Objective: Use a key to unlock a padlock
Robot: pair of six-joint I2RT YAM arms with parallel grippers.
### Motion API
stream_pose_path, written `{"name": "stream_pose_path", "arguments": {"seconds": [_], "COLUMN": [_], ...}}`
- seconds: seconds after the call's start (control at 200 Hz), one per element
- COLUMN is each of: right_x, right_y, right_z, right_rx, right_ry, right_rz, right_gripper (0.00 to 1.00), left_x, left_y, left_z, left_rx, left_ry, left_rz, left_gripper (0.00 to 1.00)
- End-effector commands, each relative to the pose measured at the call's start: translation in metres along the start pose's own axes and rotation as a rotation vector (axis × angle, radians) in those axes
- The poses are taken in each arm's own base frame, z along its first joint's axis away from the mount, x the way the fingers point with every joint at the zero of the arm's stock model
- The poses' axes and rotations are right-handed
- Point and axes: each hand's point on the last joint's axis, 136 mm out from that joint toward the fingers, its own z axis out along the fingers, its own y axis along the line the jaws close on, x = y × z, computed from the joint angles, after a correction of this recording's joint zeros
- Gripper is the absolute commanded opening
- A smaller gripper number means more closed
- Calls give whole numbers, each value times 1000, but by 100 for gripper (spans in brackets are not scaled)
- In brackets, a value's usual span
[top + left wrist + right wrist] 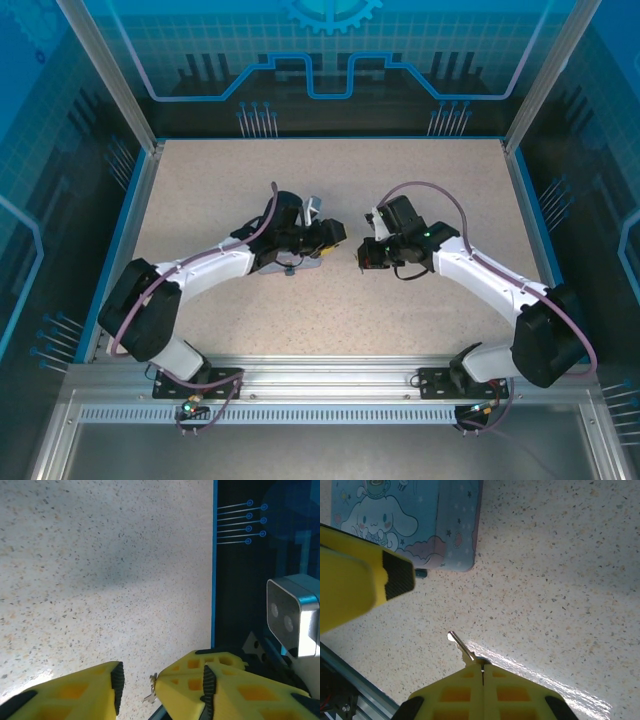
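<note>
Top external view: shows the left gripper (338,235) and the right gripper (362,258) set nose to nose over the middle of the speckled table (430,170), tips near each other but apart. Reads as a split of labour, one side to hold out the key and the other to close on it.

Right wrist view: finds the right jaws pressed fully together on the head end of a small key (461,647), with the blade jutting forward past the fingertips. Makes sense as a grip for insertion: leaves the whole blade free, though slanting well off to the left of the wrist's line. Aims that blade toward a pale-blue cartoon tin (415,520) lying flat on the table. Picks out, at the tin's near edge, a tiny dark bluish piece taken to be the padlock (421,572), touching or just beside the tin; cannot tell whether hooked to it. Places one pad (399,580) of the left gripper over that piece in view only, well above the table, with bare table between it and the key's tip.

Left wrist view: shows the left fingers (75,695) spread wide, nothing clamped between them, with the right gripper's key-bearing tip further off in the gap. Suggests an open stance ready to close on the key held by the right gripper. Lock not yet gripped, key not yet in.
</note>
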Motion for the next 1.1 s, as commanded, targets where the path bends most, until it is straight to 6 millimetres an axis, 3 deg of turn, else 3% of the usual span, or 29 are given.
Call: {"name": "stream_pose_path", "arguments": {"seconds": [0.0,0.395,0.795,1.021,1.096], "right_x": [-10,-11,-11,-10,-11], "right_y": [9,9,6,5,3], "right_z": [-7,-8,-7,-8,-11], "right_rx": [-40,-48,-53,-52,-50], "right_ry": [-26,-33,-33,-35,-42], "right_rz": [11,15,19,22,29], "right_gripper": [0,0,0,0,0], "left_x": [6,13,15,16,14], "left_y": [-10,-6,-6,-5,-5], "left_z": [9,27,33,35,34], "left_rx": [29,22,19,16,13], "left_ry": [45,88,99,101,90], "left_rz": [30,20,21,22,27], "left_gripper": [44,27,16,0,0]}}
